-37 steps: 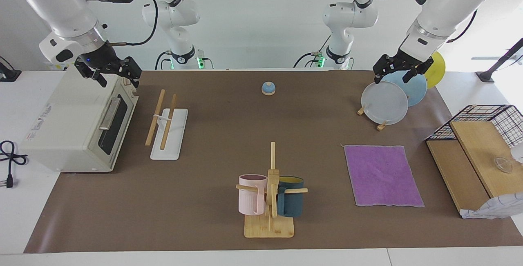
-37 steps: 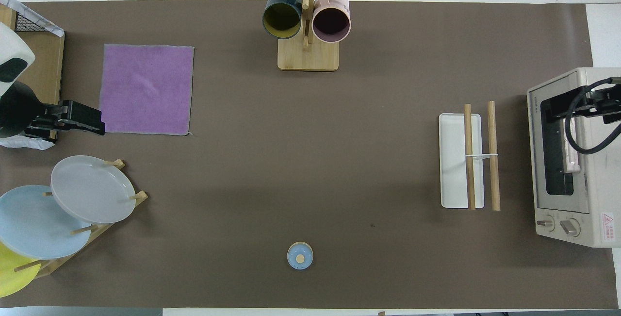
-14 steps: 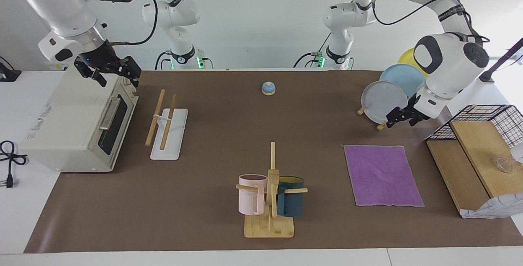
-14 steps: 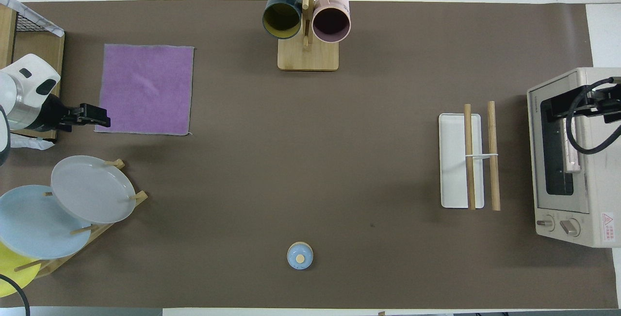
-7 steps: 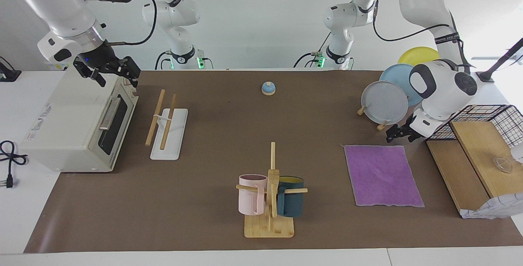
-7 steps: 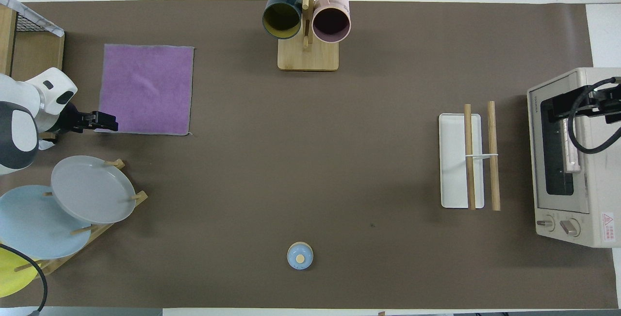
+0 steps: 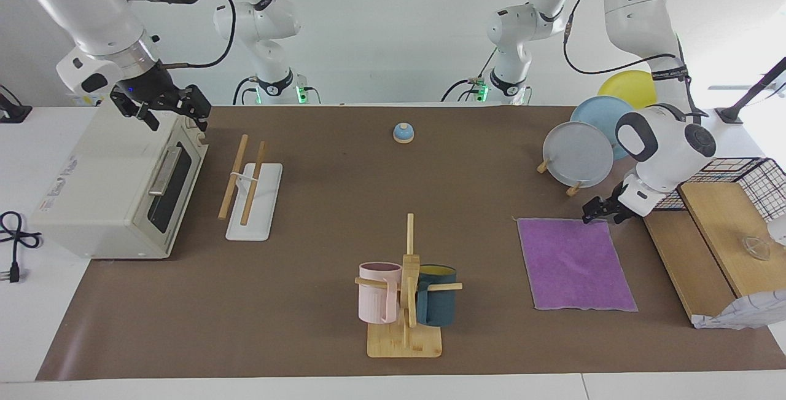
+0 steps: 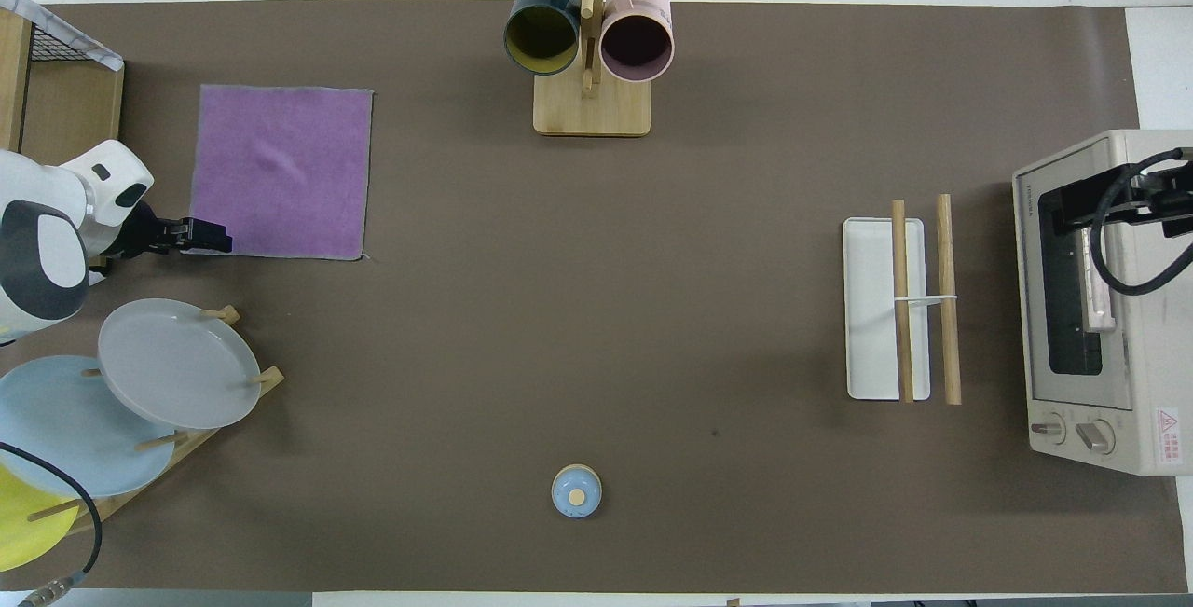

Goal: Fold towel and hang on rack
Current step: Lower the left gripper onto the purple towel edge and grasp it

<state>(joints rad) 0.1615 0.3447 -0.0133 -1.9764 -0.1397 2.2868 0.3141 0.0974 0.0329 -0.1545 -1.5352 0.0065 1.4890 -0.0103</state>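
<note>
The purple towel lies flat on the brown mat toward the left arm's end of the table; it also shows in the overhead view. My left gripper is open and low at the towel's corner nearest the robots, on the side of the wooden shelf; in the overhead view it sits at that corner. The rack, two wooden rods on a white base, stands toward the right arm's end, beside the toaster oven; it also shows in the overhead view. My right gripper is open and waits over the toaster oven.
A toaster oven stands at the right arm's end. A mug tree with pink and teal mugs stands mid-table, far from the robots. A plate stand is close to the left gripper. A wooden shelf with wire basket borders the towel. A small bell sits near the robots.
My left arm has swung down from above the plate stand to the towel's near corner. The towel and the right arm have not moved.
</note>
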